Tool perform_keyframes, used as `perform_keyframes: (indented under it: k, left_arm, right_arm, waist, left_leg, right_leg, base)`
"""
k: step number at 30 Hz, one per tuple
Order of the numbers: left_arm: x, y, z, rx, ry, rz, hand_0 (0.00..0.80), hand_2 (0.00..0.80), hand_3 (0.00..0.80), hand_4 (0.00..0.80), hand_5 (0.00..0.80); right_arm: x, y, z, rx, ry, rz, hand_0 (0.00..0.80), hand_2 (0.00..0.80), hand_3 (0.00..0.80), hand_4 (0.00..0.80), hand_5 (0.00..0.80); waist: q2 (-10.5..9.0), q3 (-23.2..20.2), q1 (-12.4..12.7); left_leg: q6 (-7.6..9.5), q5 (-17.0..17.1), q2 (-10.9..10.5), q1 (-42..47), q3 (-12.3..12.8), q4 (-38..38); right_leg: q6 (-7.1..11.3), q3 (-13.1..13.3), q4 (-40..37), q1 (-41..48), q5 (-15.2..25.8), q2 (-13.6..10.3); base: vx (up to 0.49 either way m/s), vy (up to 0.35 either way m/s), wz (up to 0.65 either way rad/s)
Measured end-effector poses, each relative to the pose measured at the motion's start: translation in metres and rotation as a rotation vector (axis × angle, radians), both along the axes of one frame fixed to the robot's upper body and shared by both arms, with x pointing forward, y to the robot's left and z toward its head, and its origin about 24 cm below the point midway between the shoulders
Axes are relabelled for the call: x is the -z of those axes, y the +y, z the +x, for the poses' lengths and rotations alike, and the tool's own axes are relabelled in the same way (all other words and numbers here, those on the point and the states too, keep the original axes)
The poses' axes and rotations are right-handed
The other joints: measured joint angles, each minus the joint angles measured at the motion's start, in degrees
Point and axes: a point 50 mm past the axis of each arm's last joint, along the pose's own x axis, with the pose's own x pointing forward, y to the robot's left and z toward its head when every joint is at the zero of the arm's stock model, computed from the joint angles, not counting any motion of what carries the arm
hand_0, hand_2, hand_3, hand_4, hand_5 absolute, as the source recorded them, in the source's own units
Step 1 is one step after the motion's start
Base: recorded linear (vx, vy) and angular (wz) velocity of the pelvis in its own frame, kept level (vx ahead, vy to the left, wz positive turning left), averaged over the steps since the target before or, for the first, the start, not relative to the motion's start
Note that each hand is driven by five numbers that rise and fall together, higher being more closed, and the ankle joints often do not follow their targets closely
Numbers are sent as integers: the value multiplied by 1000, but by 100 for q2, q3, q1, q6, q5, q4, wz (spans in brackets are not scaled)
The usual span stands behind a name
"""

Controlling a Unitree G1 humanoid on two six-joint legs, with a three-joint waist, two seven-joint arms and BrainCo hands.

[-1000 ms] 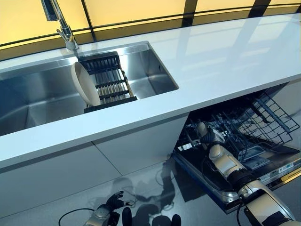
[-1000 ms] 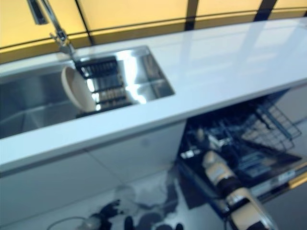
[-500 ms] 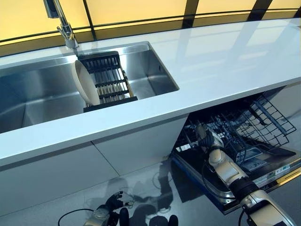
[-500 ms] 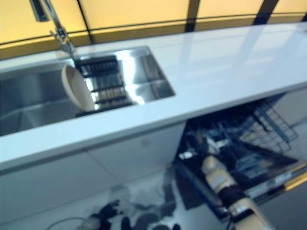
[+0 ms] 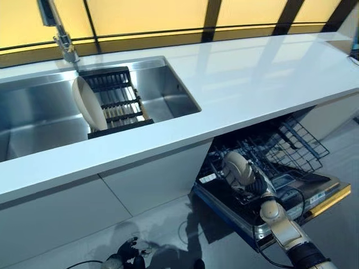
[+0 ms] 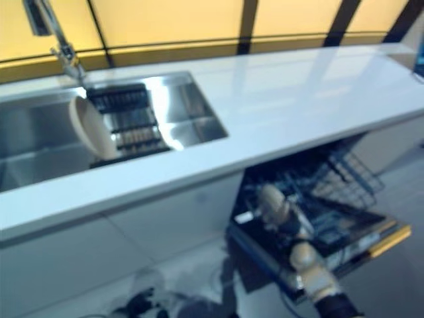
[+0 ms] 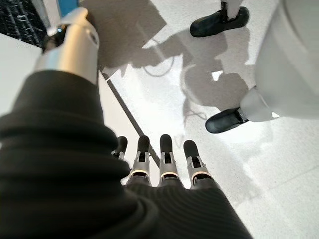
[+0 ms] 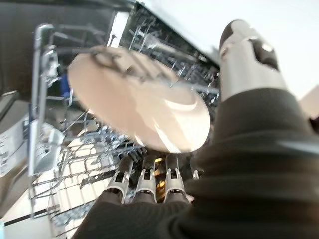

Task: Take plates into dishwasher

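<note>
A beige plate (image 5: 234,167) stands on edge among the wires of the open dishwasher's lower rack (image 5: 291,145). My right hand (image 5: 252,182) is just behind it; in the right wrist view its fingers (image 8: 144,181) lie straight under the plate (image 8: 144,112) and the thumb (image 8: 244,55) sticks out beside it. Whether the hand touches the plate I cannot tell. A second beige plate (image 5: 87,103) leans upright in a black rack (image 5: 115,98) in the sink (image 5: 33,117). My left hand (image 7: 164,164) hangs low by the floor, open and empty.
The white countertop (image 5: 252,73) runs above the dishwasher, with a faucet (image 5: 61,39) behind the sink. The dishwasher door (image 5: 314,193) lies folded down toward the floor, the rack pulled out over it. White cabinet fronts stand below the sink.
The whole picture has shifted left, so the camera moved. The right arm has drawn back a little, and a beige plate now shows standing in the dishwasher rack in front of the hand.
</note>
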Motion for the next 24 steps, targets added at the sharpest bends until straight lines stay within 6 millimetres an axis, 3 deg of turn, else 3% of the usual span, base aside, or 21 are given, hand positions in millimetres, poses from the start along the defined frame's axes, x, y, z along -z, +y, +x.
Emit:
perform_keyframes:
  k: [7,17,20,24]
  left_arm:
    - [3,6,-11,5,24,22,0,0,0,0,0]
    - [10,12,-32,-21,71,19,0,0,0,0,0]
    - [11,12,-34,-23,76,18,0,0,0,0,0]
    - [12,12,-37,-25,82,16,0,0,0,0,0]
  right_arm:
    - [4,-18,-21,-8,32,-16,0,0,0,0,0]
    - [12,-53,-54,121,48,-9,0,0,0,0,0]
    - [8,-61,-56,158,15,-13,0,0,0,0,0]
    - [-15,-73,-57,189,-93,-3,0,0,0,0,0]
  waist:
    - [-116,-79,-95]
    - [-140,-303,-264]
    - [-137,-337,-298]
    - [-85,-377,-398]
  left_leg:
    - [-11,-18,28,113,148,-1]
    - [-30,-33,55,173,277,-3]
    - [-34,-37,67,210,310,-5]
    - [-35,-37,86,214,323,-6]
  right_leg:
    - [2,145,10,17,17,21]
    - [-9,265,9,11,32,47]
    - [-7,308,9,22,36,57]
    - [4,325,7,17,39,72]
  base:
    - [18,-20,-10]
    - [6,-5,-5]
    - [9,5,-9]
    - [8,6,-1]
